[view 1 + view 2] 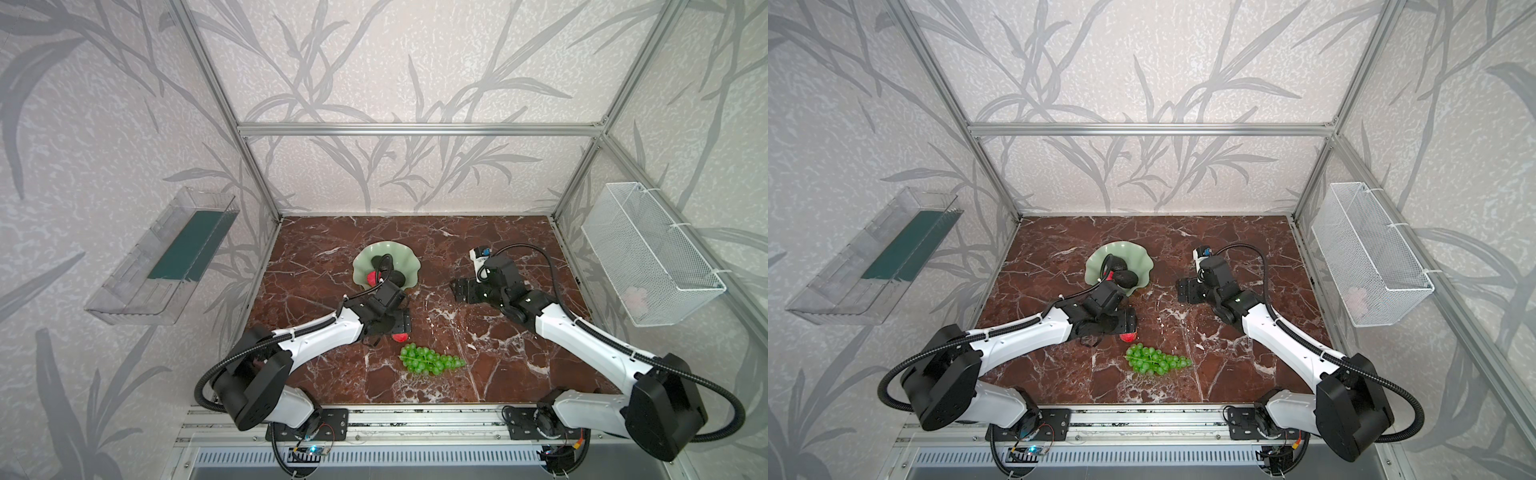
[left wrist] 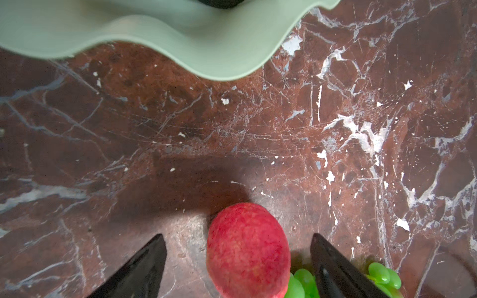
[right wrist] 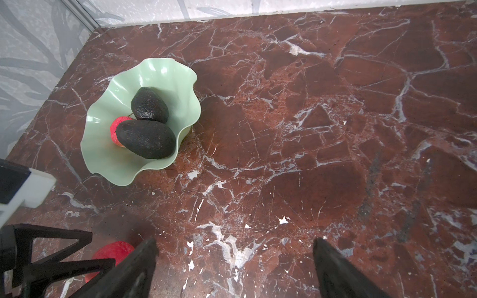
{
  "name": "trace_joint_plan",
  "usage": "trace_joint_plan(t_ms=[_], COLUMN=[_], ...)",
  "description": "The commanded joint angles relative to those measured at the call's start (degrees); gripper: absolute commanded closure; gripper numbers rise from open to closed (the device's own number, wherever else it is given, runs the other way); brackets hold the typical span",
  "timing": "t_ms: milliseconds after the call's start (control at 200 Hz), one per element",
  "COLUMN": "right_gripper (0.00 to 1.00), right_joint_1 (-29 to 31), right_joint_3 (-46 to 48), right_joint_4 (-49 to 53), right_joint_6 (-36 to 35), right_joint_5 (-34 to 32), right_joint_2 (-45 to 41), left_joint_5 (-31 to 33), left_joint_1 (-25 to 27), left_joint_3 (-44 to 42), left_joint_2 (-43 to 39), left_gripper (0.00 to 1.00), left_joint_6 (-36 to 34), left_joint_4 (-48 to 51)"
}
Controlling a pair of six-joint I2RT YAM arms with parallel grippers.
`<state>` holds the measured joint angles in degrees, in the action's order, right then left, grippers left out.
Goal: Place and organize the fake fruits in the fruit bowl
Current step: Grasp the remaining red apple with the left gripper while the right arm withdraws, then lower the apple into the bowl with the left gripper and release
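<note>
Two avocados (image 3: 145, 139) lie in the fruit bowl (image 3: 103, 165) on the desk's (image 3: 335, 129) left half, mostly hiding one peach (image 3: 115, 129). Left gripper (image 2: 237, 236) spreads wide astride the second peach (image 2: 247, 250), partly cut off, beside the grapes (image 1: 430, 360); right gripper (image 3: 235, 240) gapes empty.

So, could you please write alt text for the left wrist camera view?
A red peach sits on the marble table between the two black fingers of the open left pincer, neither touching it. Green grapes lie beside it, and the wavy rim of the pale green bowl lies beyond.
</note>
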<state>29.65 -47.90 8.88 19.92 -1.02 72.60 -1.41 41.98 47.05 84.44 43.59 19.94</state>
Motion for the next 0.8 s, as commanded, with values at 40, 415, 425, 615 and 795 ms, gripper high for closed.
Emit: trace_joint_plan(t_ms=[40,415,425,615,795], right_gripper=[0.06,0.06,0.06,0.06,0.06], right_joint_1=[-0.56,-1.08,-1.08,-1.10,-1.08], right_joint_3=[0.95,1.24,1.23,0.97,0.96], right_joint_4=[-1.33,-2.35,-2.35,-2.16,-1.71], right_joint_6=[0.11,0.62,0.62,0.65,0.76], right_joint_5=[0.14,0.91,0.90,0.92,0.97], right_joint_2=[-1.41,-0.53,-0.46,-0.53,-0.44], left_joint_5=[0.22,1.76,1.96,8.36,6.67], left_joint_1=[0.67,0.66,0.65,-0.16,-6.82], left_joint_3=[1.88,2.79,3.12,9.41,17.11], left_joint_2=[1.76,-2.17,-2.37,-6.31,-3.98], left_gripper=[0.18,0.44,0.44,0.44,0.44], left_joint_6=[0.52,-0.88,-1.06,-5.49,-11.68], left_joint_4=[1.83,7.17,7.44,10.79,8.72])
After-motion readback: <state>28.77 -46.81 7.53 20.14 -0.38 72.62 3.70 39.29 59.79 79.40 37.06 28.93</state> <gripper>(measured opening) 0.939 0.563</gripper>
